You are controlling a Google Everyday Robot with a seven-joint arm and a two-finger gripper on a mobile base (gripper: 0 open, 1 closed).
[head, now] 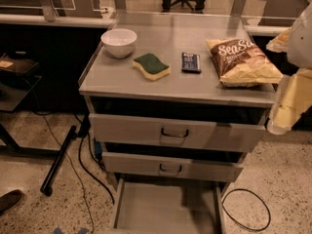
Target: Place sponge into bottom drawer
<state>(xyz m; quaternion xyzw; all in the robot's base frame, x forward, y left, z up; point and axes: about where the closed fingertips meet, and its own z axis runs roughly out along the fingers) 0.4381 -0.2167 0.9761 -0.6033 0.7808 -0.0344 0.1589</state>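
Note:
The sponge [151, 65], yellow foam with a dark green top face, lies flat on the grey cabinet top [195, 84], between a white bowl and a dark wrapped bar. The bottom drawer [168, 206] is pulled out towards me; its flat grey floor holds nothing. My arm hangs pale at the right edge, with the gripper [277, 123] at its lower end. The gripper is beside the cabinet's right front corner, well right of the sponge and above the drawer. It holds nothing that I can see.
A white bowl [119, 42] stands at the back left of the top. The dark bar [191, 62] and a chip bag [243, 62] lie to the right. Two upper drawers [175, 133] with curved handles stick out slightly. Cables [248, 208] trail on the floor.

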